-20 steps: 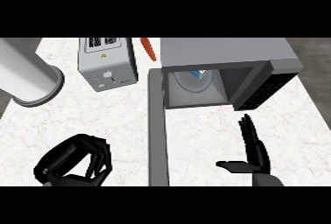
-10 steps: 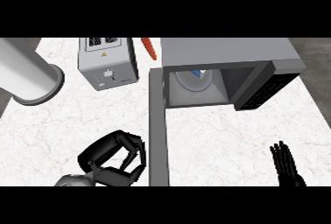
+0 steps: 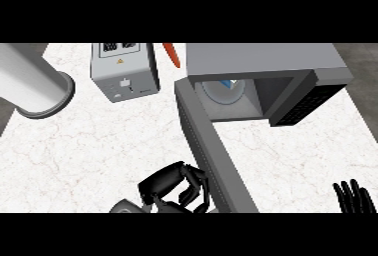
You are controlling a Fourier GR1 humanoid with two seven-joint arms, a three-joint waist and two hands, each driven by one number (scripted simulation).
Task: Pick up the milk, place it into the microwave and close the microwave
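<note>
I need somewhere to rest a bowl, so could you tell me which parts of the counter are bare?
Bare marble lies between the grey cylinder, silver toaster and open microwave door, and right of the door towards the right hand. It is crowded around the left hand at the door.

toaster (image 3: 124,75) upright, rear counter | grey cylinder (image 3: 33,85) far left | orange utensil (image 3: 173,54) beside toaster

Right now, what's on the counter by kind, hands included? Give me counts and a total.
Microwave, door open, milk partly visible inside: 1
Milk carton: 1
Toaster: 1
Grey cylinder: 1
Orange-red item to the right of the toaster, kind unclear: 1
Hands: 2, left hand curled by the door, right hand open at the lower edge
Total: 7
</note>
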